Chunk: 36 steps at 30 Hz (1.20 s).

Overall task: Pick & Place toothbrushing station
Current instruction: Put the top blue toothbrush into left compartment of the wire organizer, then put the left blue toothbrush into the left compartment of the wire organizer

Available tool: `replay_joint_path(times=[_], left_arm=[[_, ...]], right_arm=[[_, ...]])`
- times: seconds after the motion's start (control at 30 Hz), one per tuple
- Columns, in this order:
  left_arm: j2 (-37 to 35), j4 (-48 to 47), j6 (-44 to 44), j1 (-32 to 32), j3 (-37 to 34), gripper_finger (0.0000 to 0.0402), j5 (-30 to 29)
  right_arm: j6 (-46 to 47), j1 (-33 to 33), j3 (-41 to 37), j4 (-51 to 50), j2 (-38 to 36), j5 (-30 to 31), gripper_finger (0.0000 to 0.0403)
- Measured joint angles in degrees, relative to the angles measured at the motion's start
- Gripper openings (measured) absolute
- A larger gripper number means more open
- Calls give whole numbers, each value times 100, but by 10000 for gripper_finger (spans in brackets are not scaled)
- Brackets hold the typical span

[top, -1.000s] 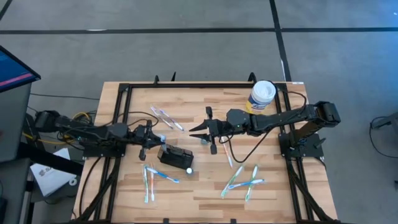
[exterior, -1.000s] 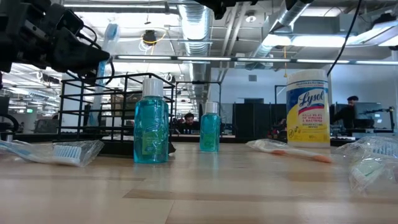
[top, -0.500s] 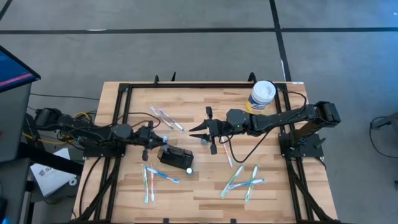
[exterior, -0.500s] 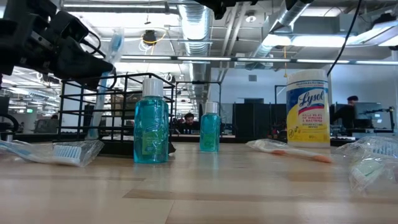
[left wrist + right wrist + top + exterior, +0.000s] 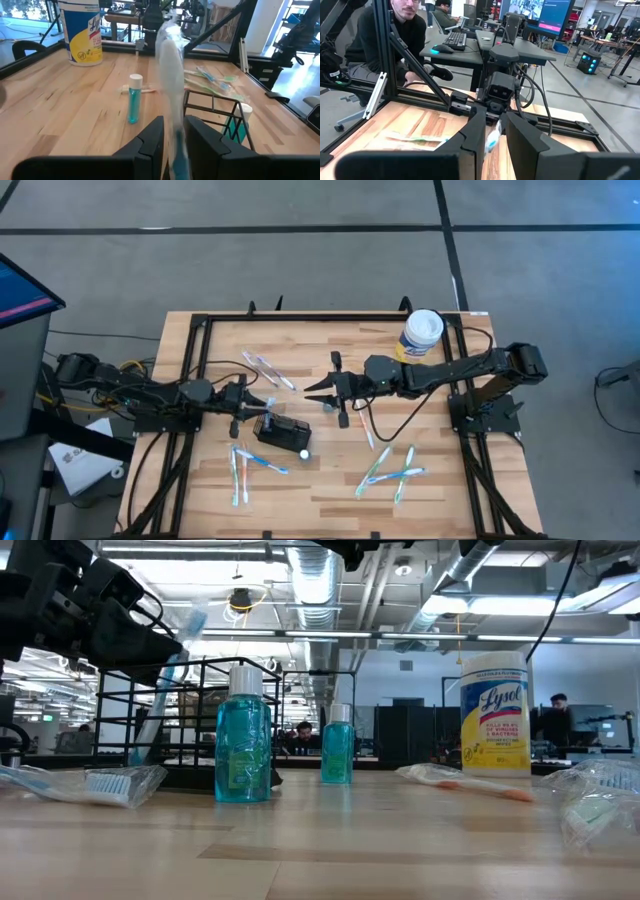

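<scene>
The toothbrushing station (image 5: 281,430) is a small black wire rack standing on the table in front of my left gripper; it also shows in the low view (image 5: 205,715) and the left wrist view (image 5: 212,107). My left gripper (image 5: 250,402) is part open, letting go of a wrapped toothbrush (image 5: 170,675) just left of the rack. My right gripper (image 5: 314,393) hovers a little right of the rack, slightly open and empty. A teal bottle (image 5: 304,451) stands at the rack's near right corner. My left gripper has the wrapped toothbrush loose between the two parted fingers, coming level from the table's left. The toothbrush is lifted and slants, its head (image 5: 194,618) up and toward the rack. Its lower end (image 5: 140,745) reaches down at the rack's bars.
A yellow canister (image 5: 421,332) stands at the far right. Wrapped toothbrushes lie at the far middle (image 5: 266,368), near left (image 5: 245,465) and near right (image 5: 390,470). A second teal bottle (image 5: 133,97) stands free on the table. A person (image 5: 395,35) sits beyond the left edge.
My left gripper has gone a little toward the rack and tipped. The toothbrush, upright a second ago, now slants with its head toward the rack and its lower end sunk lower beside the bars.
</scene>
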Motion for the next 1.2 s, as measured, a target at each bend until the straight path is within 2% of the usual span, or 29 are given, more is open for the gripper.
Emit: replay_joint_path(times=[0.5,0.8,1.0,1.2], left_arm=[[-7,243,308,2,0,127,-28],[-7,302,319,2,20,117,-24],[-7,322,338,2,275,111,-2],[-7,315,656,2,436,110,-4]], right_arm=[[-2,0,0,-19,0,0,67],[-17,0,0,-33,0,0,67],[-34,0,0,-42,0,-1,67],[-40,0,0,-42,0,-1,67]])
